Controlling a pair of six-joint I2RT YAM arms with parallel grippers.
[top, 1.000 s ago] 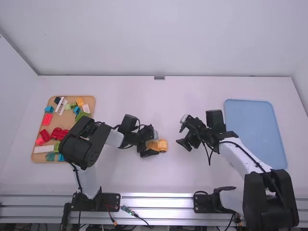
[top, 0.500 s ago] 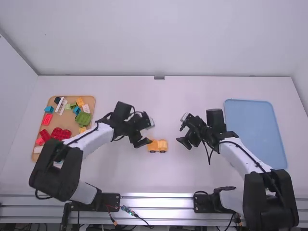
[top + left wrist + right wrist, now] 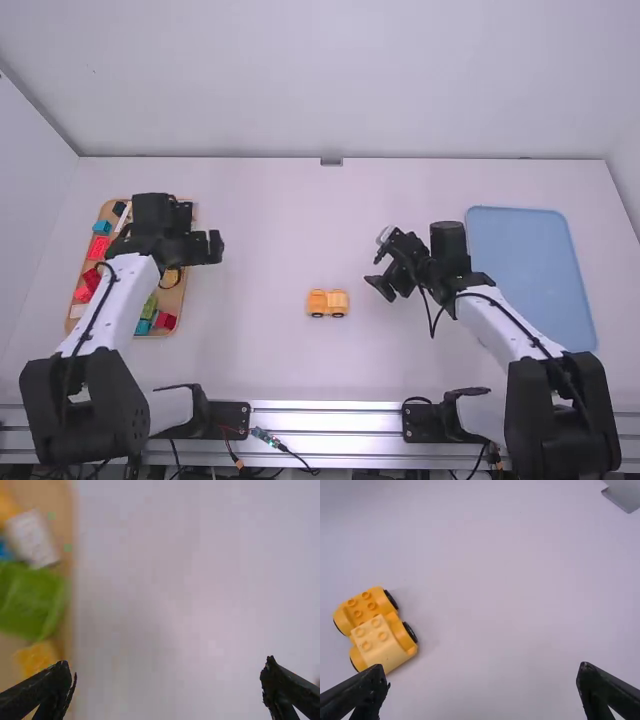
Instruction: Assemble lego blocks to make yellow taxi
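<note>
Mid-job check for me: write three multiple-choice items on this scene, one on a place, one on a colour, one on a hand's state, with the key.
1. Where is the yellow car?
A. On the blue tray
B. In the brick tray
C. On the table, between the left hand and the right hand

2. What colour are the car's wheels?
A. Black
B. Red
C. White

3. What state is the right hand in?
A. Shut on the car
B. Open and empty
C. Shut on nothing

Key:
1. C: the high view shows the car there.
2. A: the right wrist view shows dark wheels against the yellow body.
3. B: its fingertips stand well apart in its own wrist view, with only table between them.
</note>
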